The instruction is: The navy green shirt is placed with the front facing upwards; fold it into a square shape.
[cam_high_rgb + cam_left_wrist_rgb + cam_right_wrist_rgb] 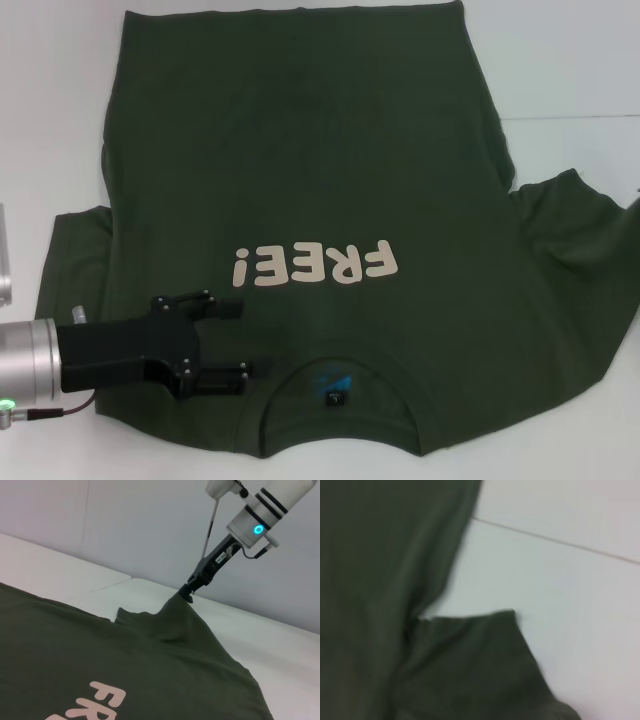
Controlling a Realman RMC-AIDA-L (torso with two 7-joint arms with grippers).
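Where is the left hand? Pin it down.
In the head view, the left hand hovers open over the navy green shirt's near-left shoulder, beside the collar, below the lettering.

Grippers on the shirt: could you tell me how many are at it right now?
2. The left gripper hangs open above the navy green shirt beside its collar. The right gripper is shut on the shirt's right sleeve, lifting it.

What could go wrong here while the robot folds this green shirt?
The right gripper pinches only the edge of the shirt's sleeve, pulling it into a peak; the cloth could slip free mid-fold. The left gripper, jaws open, sits over the shoulder beside the collar; closing there might catch just the top layer and bunch it. Lifting one side alone could drag the shirt askew on the table.
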